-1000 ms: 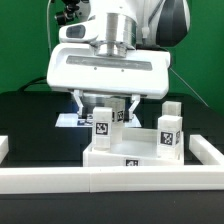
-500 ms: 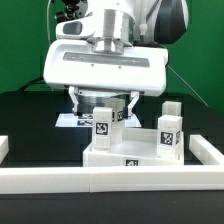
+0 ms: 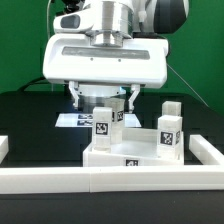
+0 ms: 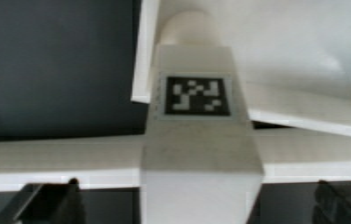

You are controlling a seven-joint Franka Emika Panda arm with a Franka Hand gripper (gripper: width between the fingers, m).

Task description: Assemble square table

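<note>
The square table's white slab (image 3: 140,152) lies against the front rail, a tag on its near edge. One tagged leg (image 3: 103,122) stands upright on the slab's left part. My gripper (image 3: 105,101) hangs just above it, open, with a finger on each side of the leg's top and a gap to each. A second tagged leg (image 3: 168,134) stands on the slab at the exterior view's right, with another white piece right behind it. In the wrist view the leg (image 4: 198,100) runs straight out between my dark fingers (image 4: 47,202), and the gripper (image 4: 198,208) is not touching it.
A long white rail (image 3: 60,182) borders the black surface in front, with a short stretch (image 3: 4,148) at the exterior view's left. The marker board (image 3: 70,120) lies flat behind the gripper. A green wall closes off the back.
The jaws have spread a little wider and the gripper has risen slightly off the leg. The leg stays upright on the slab.
</note>
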